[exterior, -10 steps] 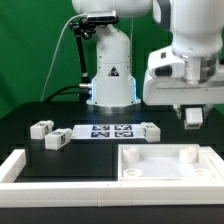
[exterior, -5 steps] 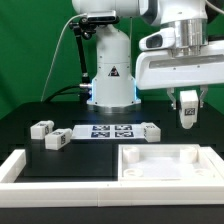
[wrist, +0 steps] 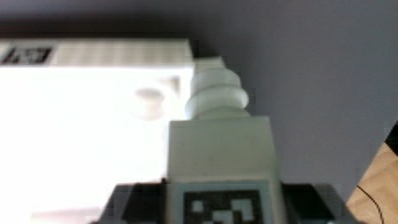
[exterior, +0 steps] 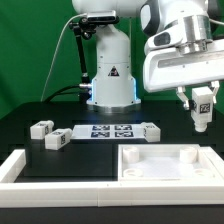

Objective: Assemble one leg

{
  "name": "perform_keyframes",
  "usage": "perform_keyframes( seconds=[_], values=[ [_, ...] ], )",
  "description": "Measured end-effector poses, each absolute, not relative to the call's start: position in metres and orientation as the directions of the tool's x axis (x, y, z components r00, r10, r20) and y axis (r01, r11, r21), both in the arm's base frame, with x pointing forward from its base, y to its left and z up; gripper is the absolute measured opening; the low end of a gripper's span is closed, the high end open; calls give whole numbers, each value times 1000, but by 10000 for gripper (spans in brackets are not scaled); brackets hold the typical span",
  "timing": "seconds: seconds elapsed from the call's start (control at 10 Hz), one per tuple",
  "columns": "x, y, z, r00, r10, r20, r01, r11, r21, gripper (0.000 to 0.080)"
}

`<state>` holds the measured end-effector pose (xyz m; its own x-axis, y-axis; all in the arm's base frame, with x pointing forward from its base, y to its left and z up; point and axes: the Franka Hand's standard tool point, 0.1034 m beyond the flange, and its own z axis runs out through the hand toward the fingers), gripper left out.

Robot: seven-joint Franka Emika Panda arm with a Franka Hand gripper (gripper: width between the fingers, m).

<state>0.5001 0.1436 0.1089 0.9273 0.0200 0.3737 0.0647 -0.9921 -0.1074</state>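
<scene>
Exterior view: black table (exterior: pixel 95 152) against a green backdrop (exterior: pixel 35 50), white tray (exterior: pixel 160 180) at the front, marker board (exterior: pixel 108 131) behind it. High at the exterior view's right, gripper (exterior: pixel 203 104) clamped on the leg (exterior: pixel 202 118), knobbed end hanging down over the tray's far corner, clear of the table.

**Bright, even light outside; soft focus at the wrist**

The exterior view is brightly and evenly lit, with no hard shadows. White parts glare against the black surface (exterior: pixel 100 160). The tray (exterior: pixel 165 172) is nearly blown out, and only faint grey shading marks its recesses. A blue glow rings the foot of the arm's base (exterior: pixel 110 100). The picture is coarse and its edges slightly soft.

The wrist view is blurred throughout. The leg (wrist: pixel 222 130), close to the lens, is out of focus and looks grey, and its tag (wrist: pixel 222 205) is smeared. The tray beyond it is overexposed.
</scene>
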Motion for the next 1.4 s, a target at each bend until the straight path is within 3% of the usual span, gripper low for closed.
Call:
perform_keyframes(
  seconds=[0.6, 1.1, 1.4],
  values=[
    [511, 140, 108, 918, 81, 387, 121, -989, -81, 287],
    [587, 116, 109, 859, 245, 450, 267, -963, 14, 287],
    [591, 115, 109, 847, 254, 467, 276, -961, 23, 287]
  ],
)
